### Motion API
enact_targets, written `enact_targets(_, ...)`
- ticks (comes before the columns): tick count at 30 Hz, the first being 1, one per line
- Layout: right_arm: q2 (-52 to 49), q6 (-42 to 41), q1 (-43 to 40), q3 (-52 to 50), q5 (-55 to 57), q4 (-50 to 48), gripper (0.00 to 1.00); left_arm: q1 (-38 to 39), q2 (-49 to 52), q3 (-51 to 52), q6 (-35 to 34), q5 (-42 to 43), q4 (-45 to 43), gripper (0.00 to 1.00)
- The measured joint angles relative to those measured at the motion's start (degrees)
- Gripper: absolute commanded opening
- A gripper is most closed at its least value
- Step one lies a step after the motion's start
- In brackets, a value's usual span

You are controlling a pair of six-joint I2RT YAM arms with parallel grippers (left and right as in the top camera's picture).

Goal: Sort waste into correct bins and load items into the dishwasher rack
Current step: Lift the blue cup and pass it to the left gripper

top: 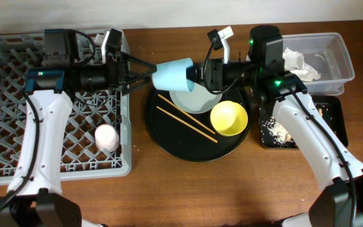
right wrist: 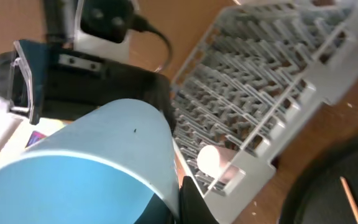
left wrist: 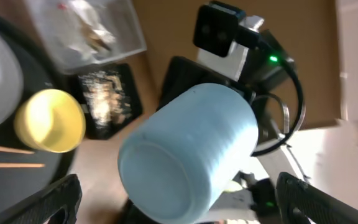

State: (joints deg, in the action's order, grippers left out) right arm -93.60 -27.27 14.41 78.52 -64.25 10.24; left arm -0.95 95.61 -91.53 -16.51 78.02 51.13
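Light blue cup [top: 173, 74] (tipped sideways) aloft; pink cup [top: 107, 137] racked

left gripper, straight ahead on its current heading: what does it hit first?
The light blue cup, base toward it, held above the table by the right gripper. The left gripper is open, with the cup close ahead. The exact gap is unclear.

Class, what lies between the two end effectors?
A light blue cup, tipped sideways between left end effector and right end effector; the overhead view shows it.
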Motion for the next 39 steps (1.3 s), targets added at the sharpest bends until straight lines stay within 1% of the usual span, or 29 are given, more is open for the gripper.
enact_targets(5,0.0,-1.3,0.8,0.0,-2.5,-5.2,0.04,0.0,0.5,0.0,2.2,7.0,0.0,0.99)
enact_targets(7,0.0,-1.6,2.6,0.0,-2.7,-7.0,0.04,0.0,0.5,0.0,2.7,8.4,0.0,0.95)
enact_targets(9,0.0,-1.6,4.3,0.0,-2.0,-7.3,0.04,0.2,0.5,0.0,3.3,9.4,0.0,0.95)
enact_targets(11,0.0,-1.7,5.5,0.0,-0.7,-7.8,0.04,0.9,0.5,0.0,3.7,9.9,0.0,0.94)
enact_targets(16,-0.2,-2.2,7.0,0.0,3.5,-9.7,0.04,4.4,0.5,0.0,3.9,10.5,0.0,0.89)
enact_targets(26,-0.5,-2.3,7.4,0.0,5.6,-11.6,0.04,4.2,0.5,0.0,4.1,10.0,-0.3,0.89)
enact_targets(27,-0.6,-2.2,7.4,0.0,5.6,-11.6,0.06,4.2,0.5,0.0,4.1,9.9,-0.3,0.89)
enact_targets(28,-0.6,-2.2,7.4,0.0,5.7,-11.6,0.14,4.2,0.5,0.0,4.1,9.8,-0.4,0.89)
enact_targets(29,-0.7,-2.3,7.4,0.0,6.2,-11.7,0.22,4.2,0.5,0.0,4.1,9.6,-0.7,0.82)
enact_targets(30,-0.8,-2.4,7.5,0.0,7.4,-11.9,0.26,4.2,0.5,0.0,4.1,9.7,-0.9,0.79)
enact_targets(32,-1.2,-2.3,7.8,0.0,8.6,-12.2,0.34,4.7,0.5,0.0,4.3,9.5,-1.1,0.67)
enact_targets(33,-1.3,-2.5,7.9,0.0,9.2,-12.2,0.34,5.0,0.6,0.0,4.2,9.4,-1.0,0.63)
enact_targets(34,-1.4,-2.6,7.9,0.0,9.7,-12.3,0.34,5.0,0.6,0.1,4.4,9.0,-1.0,0.63)
enact_targets(38,-1.4,-2.6,7.9,0.0,11.1,-12.4,0.34,4.2,0.6,0.1,4.5,9.0,-1.0,0.63)
enact_targets(39,-1.4,-2.6,7.9,0.0,11.4,-12.3,0.29,3.9,0.6,0.1,4.5,9.0,-1.1,0.63)
